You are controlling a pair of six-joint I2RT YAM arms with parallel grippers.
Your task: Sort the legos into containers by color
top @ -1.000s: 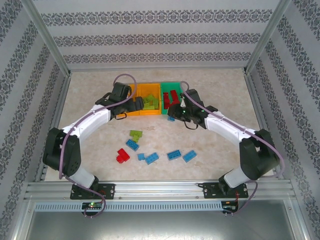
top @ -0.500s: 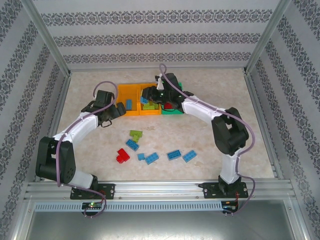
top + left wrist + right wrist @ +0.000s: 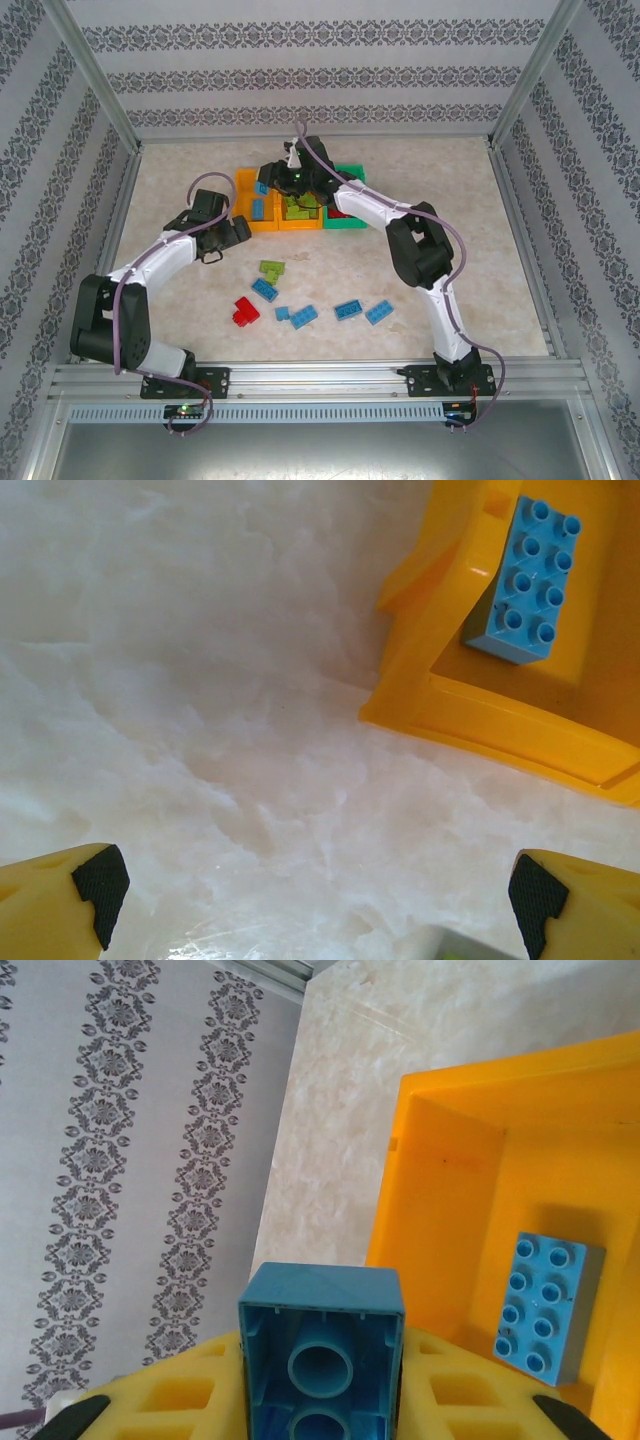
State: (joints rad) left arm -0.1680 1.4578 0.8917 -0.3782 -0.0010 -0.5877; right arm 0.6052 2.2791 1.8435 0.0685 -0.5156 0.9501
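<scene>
While the right gripper (image 3: 268, 184) hangs over the far end of the leftmost orange plastic bin (image 3: 255, 227), its yellow fingers (image 3: 190, 1390) are pinched narrowly on a blue studded plastic brick (image 3: 322, 1345), whose hollow underside faces the wrist camera. Beneath it, one blue two-by-four brick (image 3: 545, 1305) lies flat on that bin's floor. The left gripper (image 3: 320, 900) is over bare marble-patterned tabletop (image 3: 200, 680), just near and left of the same bin's corner, its jaws spread wide with nothing between them. To the right, side by side, stand the middle orange bin (image 3: 298, 227) with lime green bricks (image 3: 300, 207) and the green bin (image 3: 350, 225) with red bricks (image 3: 337, 210). Nearer on the table lie loose a lime green L-shaped piece (image 3: 271, 270), a red piece (image 3: 243, 311) and five blue bricks (image 3: 348, 309).
</scene>
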